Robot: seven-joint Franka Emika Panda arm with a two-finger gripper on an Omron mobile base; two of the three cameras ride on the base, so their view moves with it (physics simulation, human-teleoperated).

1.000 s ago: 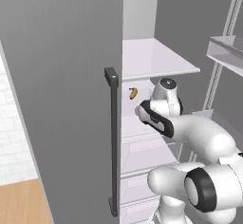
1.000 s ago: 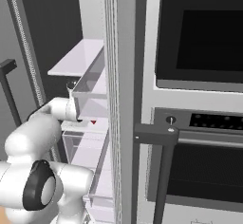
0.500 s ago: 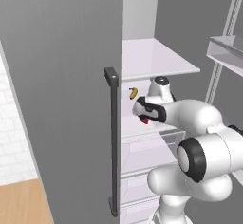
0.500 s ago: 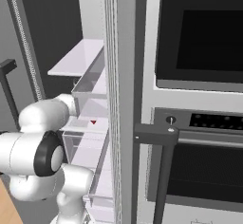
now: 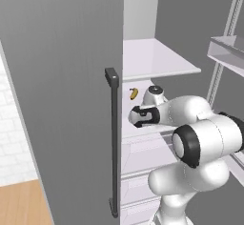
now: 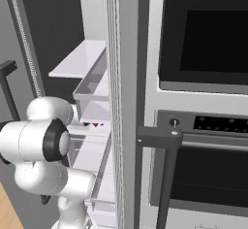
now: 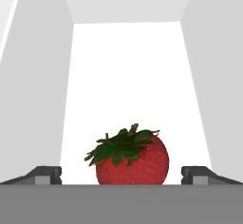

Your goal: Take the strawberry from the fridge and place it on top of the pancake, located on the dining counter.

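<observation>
- The fingers (image 7: 121,175) stand wide apart and empty, one dark tip at each lower corner of the hand view, with the strawberry (image 7: 130,157) lying between them and touching neither.
- The strawberry sits on a white shelf (image 7: 128,76) inside the fridge (image 5: 62,76), its green leaves up and tipped slightly toward the camera. From the right base it shows as a tiny red speck (image 6: 95,124) on the middle shelf, just behind the open door's edge.
- Compared with a second ago, the arm (image 5: 190,119) has swung its forearm deeper into the fridge opening and the hand has moved in toward the shelf; half a second ago it was already reaching in, and now it sits lower and further left in the left base view.
- The fingers have kept the same wide spread throughout, so no closing has begun.
- My reading: the approach is nearly finished and the fruit is framed for a pinch. A little more advance, then closing, looks like the next need.
- The fruit is small and round, so it could roll or slip out if the fingers close off-centre.
- Further back, a small yellow banana-like item (image 5: 134,93) lies on the shelf near the hand, apart from the fruit.
- The pancake and the dining surface lie elsewhere, so the carry is all still to do.
</observation>
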